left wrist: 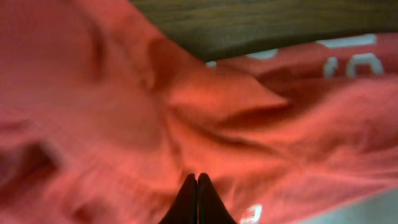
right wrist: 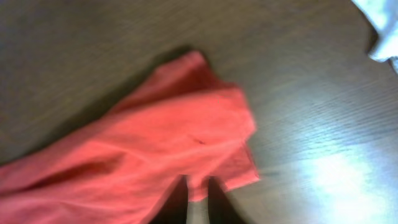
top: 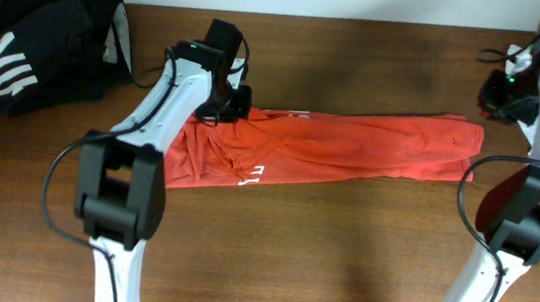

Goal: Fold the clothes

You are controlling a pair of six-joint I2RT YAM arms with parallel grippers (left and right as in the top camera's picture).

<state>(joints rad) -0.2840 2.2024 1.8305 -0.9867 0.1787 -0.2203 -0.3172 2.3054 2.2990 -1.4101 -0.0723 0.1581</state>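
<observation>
The red-orange T-shirt (top: 351,144) lies stretched in a long band across the middle of the wooden table, with white print showing near its lower left. My left gripper (top: 222,106) sits on the shirt's upper left part. In the left wrist view its fingertips (left wrist: 197,179) are pressed together in bunched red cloth (left wrist: 124,112). My right gripper (top: 502,100) hovers just beyond the shirt's right end. In the right wrist view its fingers (right wrist: 198,186) stand slightly apart above the shirt's corner (right wrist: 155,143), with cloth and table visible through the gap.
A black garment with white letters (top: 40,46) lies crumpled at the back left corner. A white cloth (right wrist: 382,28) shows at the top right of the right wrist view. Bare table (top: 340,249) spreads in front of the shirt.
</observation>
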